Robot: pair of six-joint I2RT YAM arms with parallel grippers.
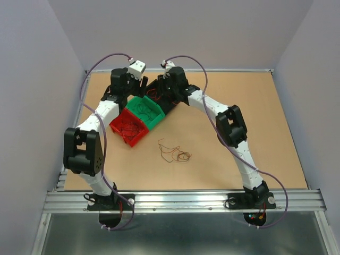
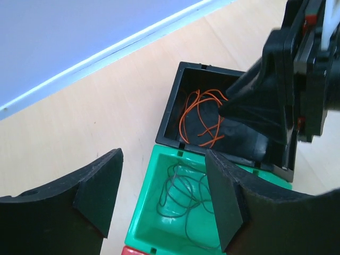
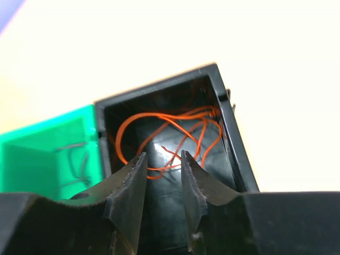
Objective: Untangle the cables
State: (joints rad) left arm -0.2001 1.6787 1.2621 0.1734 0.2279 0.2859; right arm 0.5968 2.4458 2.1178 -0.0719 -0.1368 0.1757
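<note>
Both arms reach forward, wrists close together. The left end effector [image 2: 163,175] gapes wide, and the right end effector [image 3: 163,159] is parted narrowly.

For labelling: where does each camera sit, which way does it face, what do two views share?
Top external: above, behind the robot, looking down on the table; left arm, right arm show.
Left wrist: on left arm, facing down at green bin and black bin; left gripper open.
Right wrist: on right arm, facing into black bin; right gripper shows.
Shared: both wrist views show the orange cables.
</note>
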